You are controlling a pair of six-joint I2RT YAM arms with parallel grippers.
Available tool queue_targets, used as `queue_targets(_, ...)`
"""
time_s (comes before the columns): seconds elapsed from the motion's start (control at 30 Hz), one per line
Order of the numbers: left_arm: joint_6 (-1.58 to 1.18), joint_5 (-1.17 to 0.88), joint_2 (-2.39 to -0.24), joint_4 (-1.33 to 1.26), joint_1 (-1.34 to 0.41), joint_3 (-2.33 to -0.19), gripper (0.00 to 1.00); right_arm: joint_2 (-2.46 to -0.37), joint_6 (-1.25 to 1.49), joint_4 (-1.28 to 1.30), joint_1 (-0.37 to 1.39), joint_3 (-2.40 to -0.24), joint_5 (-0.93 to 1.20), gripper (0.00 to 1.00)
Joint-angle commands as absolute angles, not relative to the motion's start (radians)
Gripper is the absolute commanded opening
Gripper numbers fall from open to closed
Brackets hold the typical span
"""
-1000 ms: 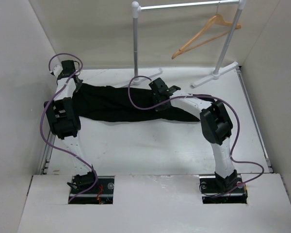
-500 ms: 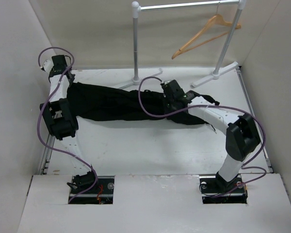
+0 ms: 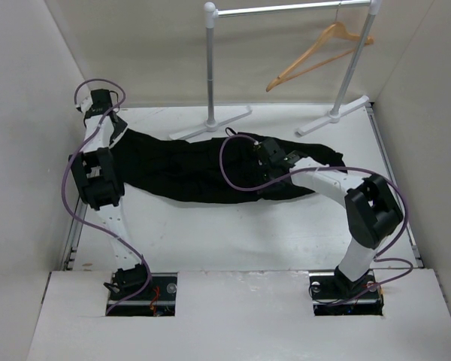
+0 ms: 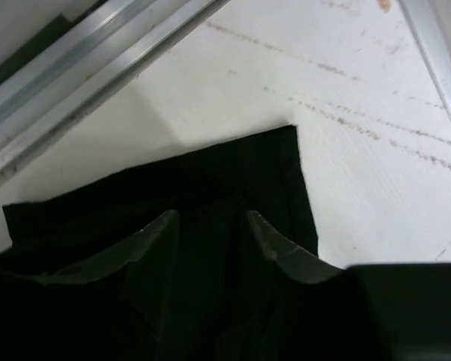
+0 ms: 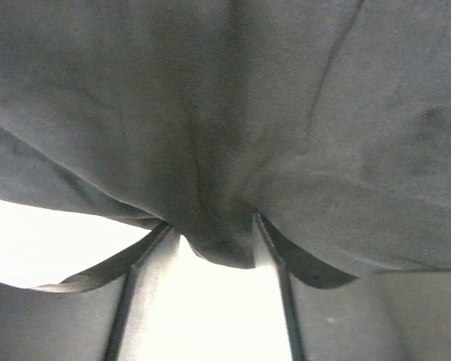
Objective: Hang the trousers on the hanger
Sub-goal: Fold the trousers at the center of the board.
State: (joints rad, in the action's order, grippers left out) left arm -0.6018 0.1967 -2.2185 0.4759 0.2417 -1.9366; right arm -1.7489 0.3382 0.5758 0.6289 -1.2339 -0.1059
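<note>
Fixed overhead view from high above and behind both arm bases, looking down and forward over the whole table (image 3: 233, 241) to the rack (image 3: 210, 68) at its far edge. Left wrist view close above one end of the trousers (image 4: 210, 188) near the table's far-left corner; right wrist view nearly pressed against the same cloth, further right.
</note>
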Motion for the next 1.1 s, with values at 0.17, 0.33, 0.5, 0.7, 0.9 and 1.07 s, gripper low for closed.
queue_targets(0.17,-0.661,0.249,-1.869,0.419,0.288,-1.637,0.58,-1.671,0.385,0.569,0.627,-1.305,-0.12,0.59)
queue_targets(0.33,-0.858,0.043,-1.663,0.227,0.393,-1.16,0.49,-1.619,0.452,0.545,0.627,-1.266,-0.098,0.62)
queue_targets(0.5,-0.9,-0.029,-1.644,0.092,0.435,-1.06,0.54,-1.559,0.485,0.511,0.616,-1.206,-0.062,0.68)
queue_targets(0.7,-0.933,-0.101,-1.747,0.035,0.44,-1.164,0.55,-1.505,0.528,0.469,0.61,-1.128,0.018,0.7)
queue_targets(0.9,-0.95,-0.089,-1.772,0.018,0.426,-1.206,0.51,-1.493,0.552,0.463,0.614,-1.074,0.023,0.7)
queue_targets(1.07,-0.957,-0.057,-1.828,0.083,0.418,-1.239,0.5,-1.482,0.572,0.448,0.616,-1.055,0.029,0.7)
